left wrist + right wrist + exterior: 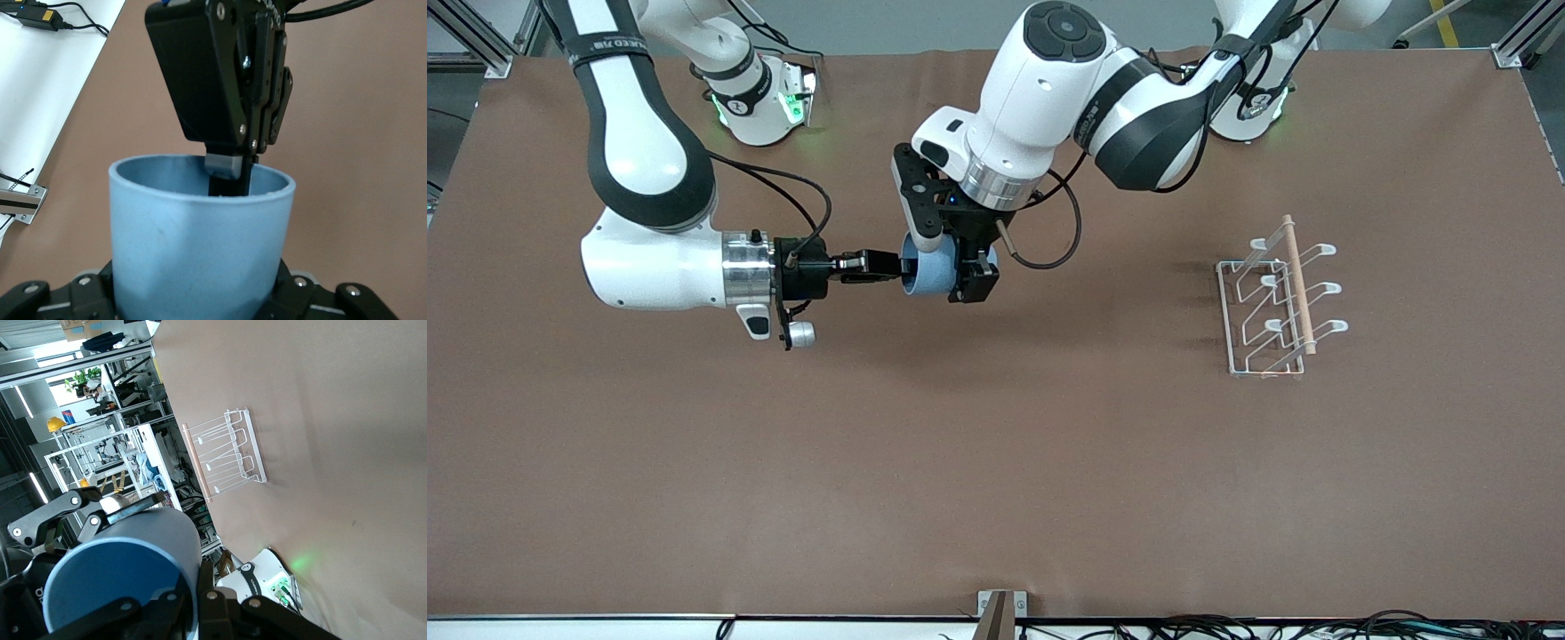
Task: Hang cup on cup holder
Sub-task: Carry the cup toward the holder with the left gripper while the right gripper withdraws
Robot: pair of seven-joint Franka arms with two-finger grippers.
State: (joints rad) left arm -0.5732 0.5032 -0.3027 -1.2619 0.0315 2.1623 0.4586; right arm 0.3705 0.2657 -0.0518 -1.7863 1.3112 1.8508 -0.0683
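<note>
Matte blue tapered cup (927, 268) pinched by both claws

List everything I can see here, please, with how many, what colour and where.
cup: one, light blue, held on its side in the air over the middle of the table, between the two grippers.
cup holder: one, white wire with a light wooden rod on top, standing on the table toward the left arm's end, nothing hung on it.
table: one, brown top.
right gripper: one, black, at the cup's rim, one finger inside the cup and shut on its wall.
left gripper: one, black, its fingers on both sides of the cup; whether they press on it I cannot tell.
</note>
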